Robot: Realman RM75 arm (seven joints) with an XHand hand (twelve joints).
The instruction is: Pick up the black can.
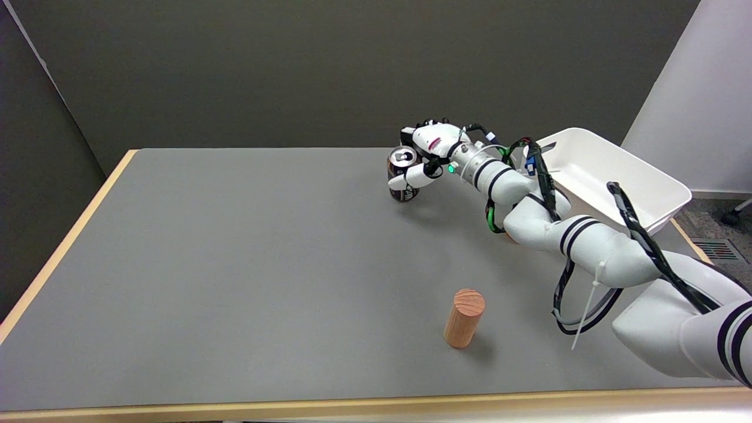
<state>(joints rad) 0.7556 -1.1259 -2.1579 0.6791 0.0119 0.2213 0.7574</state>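
Right hand sits at the far side of the table, wrapped on the black can. Thumb crosses the can's near face below the rim, other fingers curl round the far side, mostly hidden behind the can top. Looks like a closed grasp on the can, not a loose hover. Can is at far centre-right of the table, silver top showing, leaning a bit. Cannot tell if its base is touching the surface or just off it; shadow sits right under it.

Step in hand, by my read: grasp is made, lift is starting or about to. Next move calls for a straight raise with grip kept firm, since the can looks tilted in the hand and could slip or swing if the wrist rolls.

Other stuff: wooden cylinder stands upright near the front edge, well apart from the can. White tray at far right, behind the forearm. Something orange under the arm, mostly hidden.
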